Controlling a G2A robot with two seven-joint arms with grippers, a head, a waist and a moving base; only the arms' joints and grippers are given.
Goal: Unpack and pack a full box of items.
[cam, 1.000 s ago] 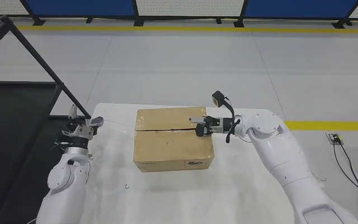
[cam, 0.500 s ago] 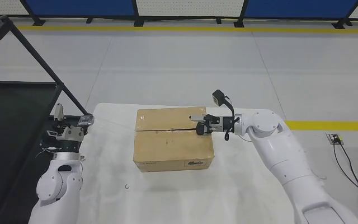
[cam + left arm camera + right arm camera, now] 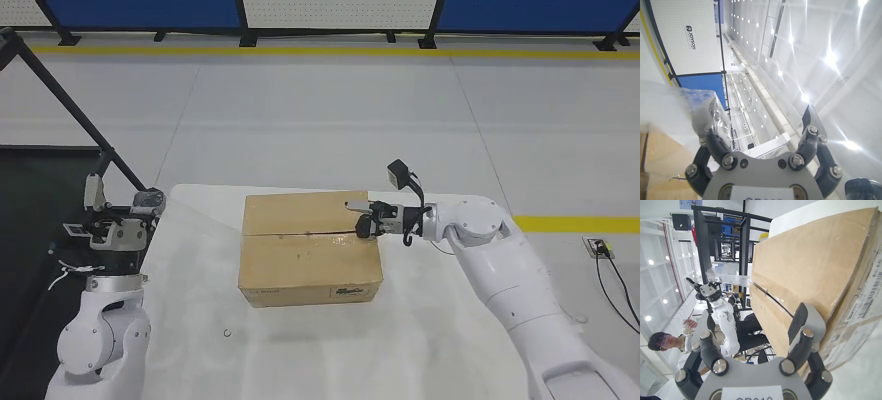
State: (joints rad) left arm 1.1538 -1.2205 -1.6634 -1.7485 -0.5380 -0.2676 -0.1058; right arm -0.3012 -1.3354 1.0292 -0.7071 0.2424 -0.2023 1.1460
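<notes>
The box sits in the middle of the counter with its flaps down, and its long seam runs across between my two arms. My right jaws are spread wide at the seam's right end. One fingertip lies at the top flap just beside the slit, though I cannot tell whether it touches. My left jaws are spread too, out by the counter's left edge and well apart from the box. A strip of clear tape clings to one finger there rather than being pinched. In the right wrist view that strip stretches from the far end of the seam toward those jaws. I judge the tape to be thin, sticky and stretchy: it will cling to whatever it meets and could tear or snap back if pulled sharply, so a steady pull along the seam suits it. The cardboard looks stiff across a panel but will bend at the flap folds. A full box is likely heavy, so I would not lift it by a flap. The glossy patches along the seam look slick. The best hold for opening is the free flap edge at the slit, near its end.
</notes>
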